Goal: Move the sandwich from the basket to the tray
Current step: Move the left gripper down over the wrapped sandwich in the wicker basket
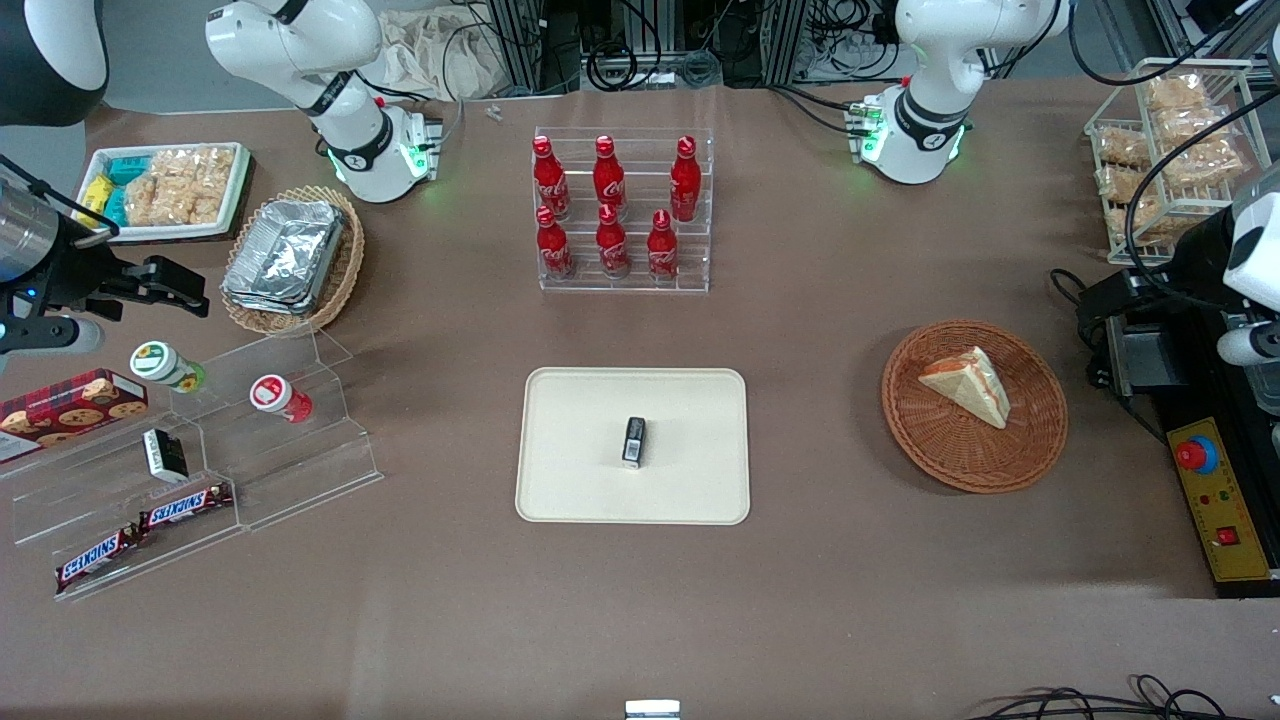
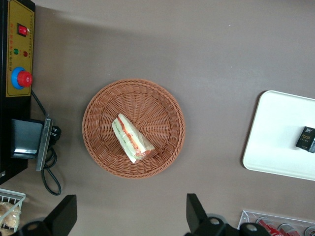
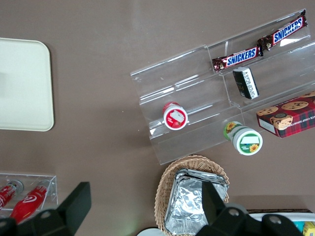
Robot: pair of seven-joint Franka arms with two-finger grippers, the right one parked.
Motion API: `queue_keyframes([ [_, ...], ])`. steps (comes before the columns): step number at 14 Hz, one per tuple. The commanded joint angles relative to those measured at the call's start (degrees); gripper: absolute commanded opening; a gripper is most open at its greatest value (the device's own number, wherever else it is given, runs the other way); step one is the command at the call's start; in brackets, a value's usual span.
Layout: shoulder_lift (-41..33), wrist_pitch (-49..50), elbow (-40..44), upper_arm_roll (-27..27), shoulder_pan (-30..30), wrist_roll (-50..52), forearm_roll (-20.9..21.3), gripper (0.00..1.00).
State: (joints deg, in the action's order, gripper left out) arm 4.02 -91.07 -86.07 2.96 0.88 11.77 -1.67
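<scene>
The tray (image 1: 560, 480), holding only a small dark packet (image 1: 634, 442), lies in the middle of the tabletop (image 1: 800, 600). Toward the working arm's end, the sandwich (image 1: 968, 385) lies in the basket (image 1: 930, 440). The claw (image 2: 129, 216) hangs high above that basket, pointing straight down, fingers (image 2: 63, 212) spread wide and empty.

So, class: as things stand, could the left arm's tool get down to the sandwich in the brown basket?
Probably yes. The tool hangs open above the basket, and the sandwich lies uncovered in it with nothing over it.
</scene>
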Motion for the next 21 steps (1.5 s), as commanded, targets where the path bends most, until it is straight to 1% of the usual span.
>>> queue_keyframes([
  [1,-0.3,1.2,0.4,0.0,0.2,-0.5,1.0,1.0],
  [3,-0.2,1.8,0.7,0.1,0.2,-1.1,1.6,1.0],
  [5,0.0,1.7,0.8,0.1,0.2,-5.8,2.7,1.0],
  [8,0.1,1.8,0.2,0.2,3.1,-10.0,1.9,1.0],
  [11,0.2,4.5,0.6,0.2,3.2,-9.5,1.5,1.0],
  [13,1.2,5.6,0.7,0.2,4.6,-9.4,0.6,1.0],
  [14,1.8,6.0,0.1,0.1,4.7,-8.0,0.4,1.0],
  [15,2.0,6.1,-1.1,0.2,4.7,-4.5,0.4,1.0],
  [17,2.4,4.8,-5.5,0.1,4.7,1.9,0.5,1.0],
  [19,1.7,-1.4,-12.4,0.1,4.7,4.9,0.4,1.0],
  [21,1.9,-7.7,-17.3,0.4,4.2,13.8,0.4,1.0],
])
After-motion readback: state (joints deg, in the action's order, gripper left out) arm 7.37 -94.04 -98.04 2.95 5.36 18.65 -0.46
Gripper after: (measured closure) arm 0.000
